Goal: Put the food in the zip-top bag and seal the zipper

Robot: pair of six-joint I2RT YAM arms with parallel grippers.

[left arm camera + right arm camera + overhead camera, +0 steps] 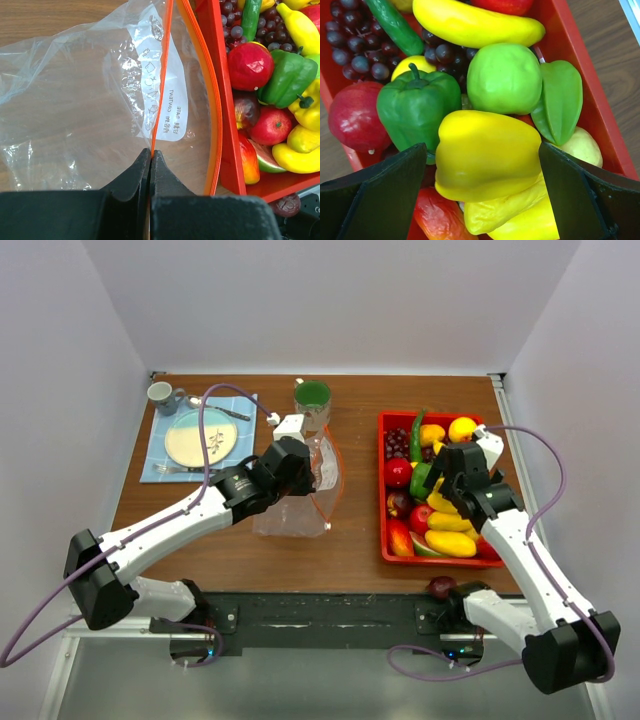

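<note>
Orange-red zipper [162,75], clamped in your left end effector [150,152], holds the zip-top bag [75,110] mouth open while your right end effector [482,149], released, straddles a yellow pepper [487,160].

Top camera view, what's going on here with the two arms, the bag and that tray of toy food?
The left gripper is shut on the orange-red zipper strip of the crinkly clear plastic zip-top bag, which lies beside the red plastic tray. The right gripper hangs wide open over the tray, straddling a glossy yellow toy pepper but not closed on it. Nothing shows inside the bag.
</note>
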